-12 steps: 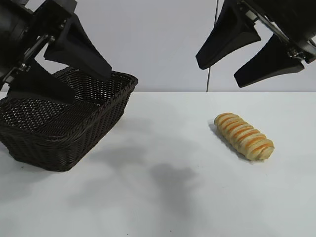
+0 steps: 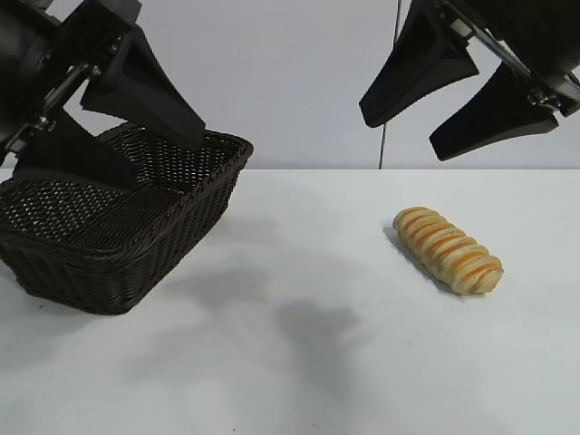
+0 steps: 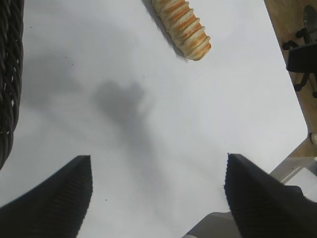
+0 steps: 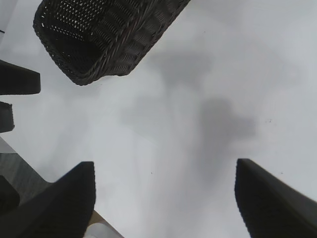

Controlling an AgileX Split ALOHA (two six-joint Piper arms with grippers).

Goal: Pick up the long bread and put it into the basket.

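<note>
White bench (image 2: pixel 299 362) fills most of what I see, with a plain pale wall behind it and soft grey shadows of the arms falling across the middle of the surface.

On my exterior view the basket (image 2: pixel 109 263) sits at the left end of the bench, dark brown wicker with sloping sides and a braided rim, one corner turned toward the camera. I see nothing inside it. The long bread (image 2: pixel 448 250) lies toward the right end of the bench, well apart from the basket, flat on the surface and angled so one end points toward the back and the other toward the front right. Its ridges run crosswise with orange-brown stripes.

My left hand (image 2: pixel 136 127) hangs in the air above the basket, near its back rim, not touching it. Its two black fingers (image 2: pixel 149 86) are spread wide apart and hold nothing. From the left wrist camera I see both fingertips with bare bench between them, the bread (image 3: pixel 181 27) lying far off beyond them, and a strip of the basket's (image 3: pixel 9 74) side wall at the edge.

My right hand (image 2: pixel 403 131) is raised high over the right half of the bench, above and behind the bread, fingers likewise spread apart and empty. Its wrist camera looks across bare bench to the basket (image 4: pixel 106 39).
</note>
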